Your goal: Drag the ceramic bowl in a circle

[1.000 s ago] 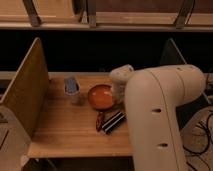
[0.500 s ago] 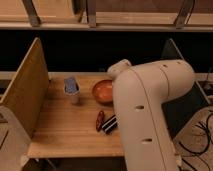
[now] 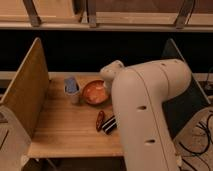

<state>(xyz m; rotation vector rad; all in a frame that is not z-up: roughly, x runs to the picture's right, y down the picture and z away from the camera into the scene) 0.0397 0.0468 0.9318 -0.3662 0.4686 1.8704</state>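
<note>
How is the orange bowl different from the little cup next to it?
The ceramic bowl is wide, shallow and glossy orange-red; the cup is narrow, taller and pale with a blue top. The robot's pincer is at the bowl's rim, apart from the cup. Both stand upright on the wooden table.

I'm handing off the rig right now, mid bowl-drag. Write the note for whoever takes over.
The gripper is at the rim of the ceramic bowl, on the side away from the blue-topped cup; contact is hidden.
The bowl stands on the table, close beside the cup.
Done: it has shifted toward the cup in the last second, so dragging is under way.
Left: complete the circle, avoiding the cup and the dark striped object.
</note>
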